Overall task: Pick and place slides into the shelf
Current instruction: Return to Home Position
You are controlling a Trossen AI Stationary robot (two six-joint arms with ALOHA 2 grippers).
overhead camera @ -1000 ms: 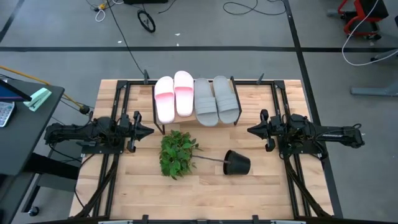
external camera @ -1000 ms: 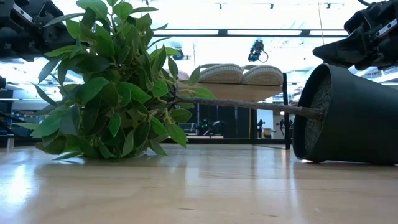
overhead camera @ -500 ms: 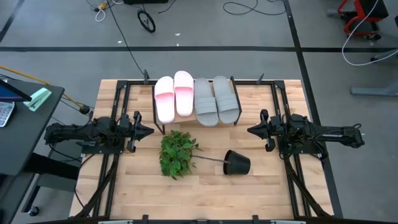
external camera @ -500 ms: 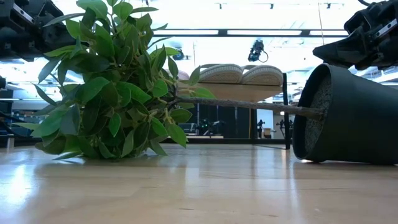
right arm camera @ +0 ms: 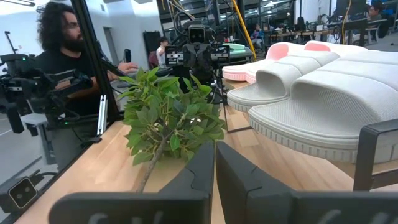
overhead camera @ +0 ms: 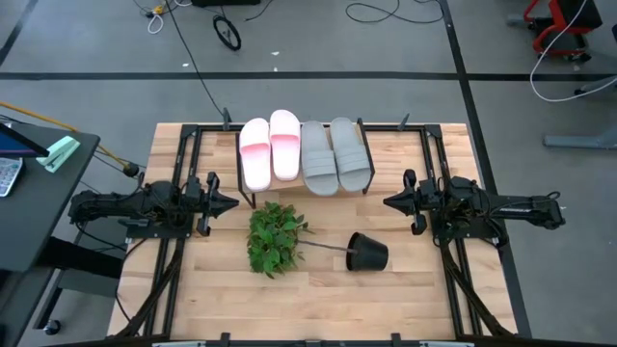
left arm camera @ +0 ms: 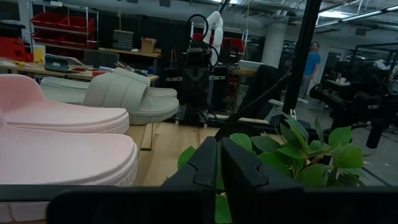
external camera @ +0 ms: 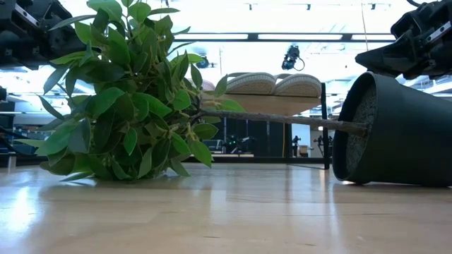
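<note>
Two pale pink slides [overhead camera: 269, 149] and two grey slides [overhead camera: 335, 154] lie side by side with their soles on the shelf's top board [external camera: 282, 104], near the table's far edge. In the left wrist view the pink slides [left arm camera: 56, 140] are closest; in the right wrist view the grey slides [right arm camera: 323, 93] are closest. My left gripper [overhead camera: 231, 203] hovers at the table's left, shut, pointing at the shelf's left end. My right gripper [overhead camera: 388, 202] hovers at the table's right, shut, pointing left. Neither touches anything.
A black plant pot [overhead camera: 368, 253] lies tipped on its side on the slatted tabletop, its leafy plant [overhead camera: 275, 236] sprawled toward the left between the two arms. A person [right arm camera: 68, 56] sits beyond the table's left side. A dark side table [overhead camera: 39, 193] stands left.
</note>
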